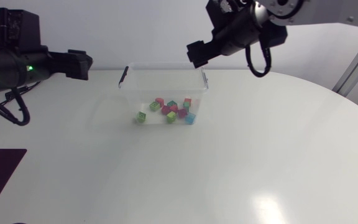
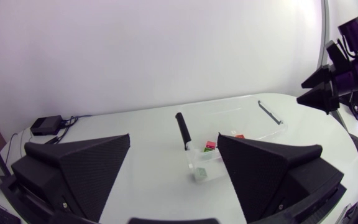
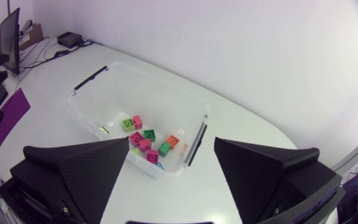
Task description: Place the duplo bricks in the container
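Two grippers, one container, about eleven bricks. The clear container (image 1: pixel 165 79) stands near the table's (image 1: pixel 260 155) far edge. The duplo bricks (image 1: pixel 169 110), green, red, magenta and blue, all lie loose on its floor, mostly toward its right end. The right gripper (image 1: pixel 197 53) hangs in the air short of the container's near right side, fingers apart and empty, with the bricks ahead of it. The left gripper (image 1: pixel 79 64), fingers likewise apart and empty, is well apart over the table's left edge, with the container ahead of it.

Clear container (image 1: pixel 146 82) on white table (image 1: pixel 241 168)
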Tool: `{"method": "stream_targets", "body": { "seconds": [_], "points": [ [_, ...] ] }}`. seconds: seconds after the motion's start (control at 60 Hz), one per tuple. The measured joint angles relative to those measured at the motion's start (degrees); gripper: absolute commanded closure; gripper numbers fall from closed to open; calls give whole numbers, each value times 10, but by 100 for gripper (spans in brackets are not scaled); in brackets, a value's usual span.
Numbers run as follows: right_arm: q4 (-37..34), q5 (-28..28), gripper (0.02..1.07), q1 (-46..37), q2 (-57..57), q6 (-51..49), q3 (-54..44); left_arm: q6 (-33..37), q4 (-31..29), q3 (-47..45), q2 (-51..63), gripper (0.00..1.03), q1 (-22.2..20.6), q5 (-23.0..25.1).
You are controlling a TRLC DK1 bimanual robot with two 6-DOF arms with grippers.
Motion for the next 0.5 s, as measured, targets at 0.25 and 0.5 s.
{"method": "stream_targets", "body": {
  "seconds": [0.25, 0.5],
  "points": [
    [57, 39, 7, -26, -140, 0, -164, 22, -12, -46, -82, 5, 35, -2],
    [94, 55, 7, -66, -291, -2, -295, 34, -13, -104, -174, 5, 55, -4]
  ]
}}
